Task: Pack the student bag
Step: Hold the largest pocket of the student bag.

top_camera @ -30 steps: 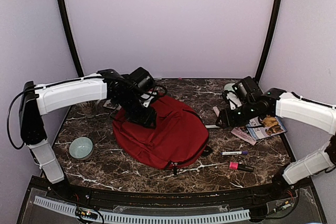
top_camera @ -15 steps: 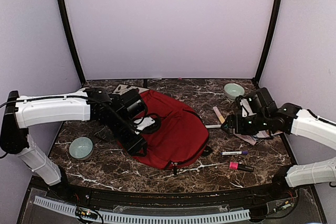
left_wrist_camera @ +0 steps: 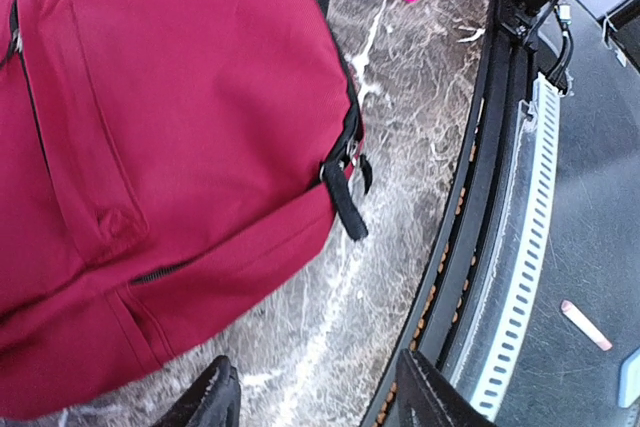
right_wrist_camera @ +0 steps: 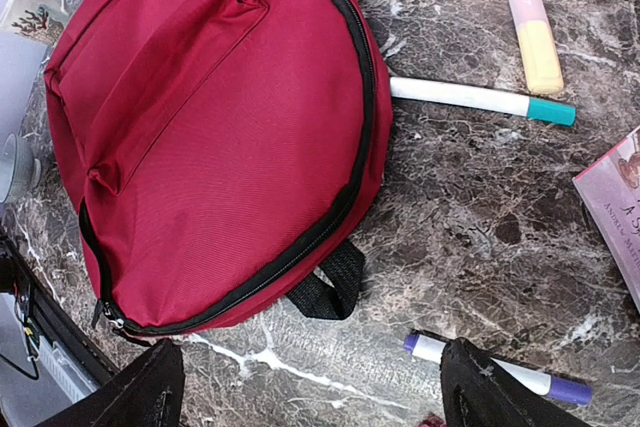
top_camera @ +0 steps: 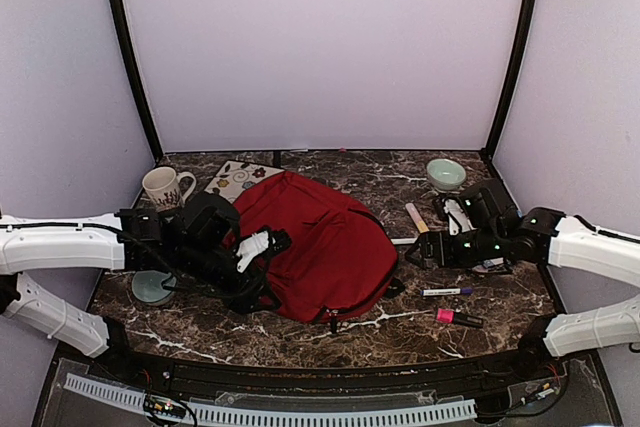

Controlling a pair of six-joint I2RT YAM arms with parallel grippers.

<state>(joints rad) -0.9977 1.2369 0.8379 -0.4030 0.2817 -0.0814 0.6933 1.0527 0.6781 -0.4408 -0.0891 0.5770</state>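
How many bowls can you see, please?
2. The right bowl sits at the back right; the left bowl lies partly under the left arm. The student bag could hide more.

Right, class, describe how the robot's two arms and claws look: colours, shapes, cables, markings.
The left arm and right arm have rounded white shells with black joints and wrists. A thin black cable runs along the left arm. Green lights glow near the right wrist. The left claw and right claw each have two black fingers.
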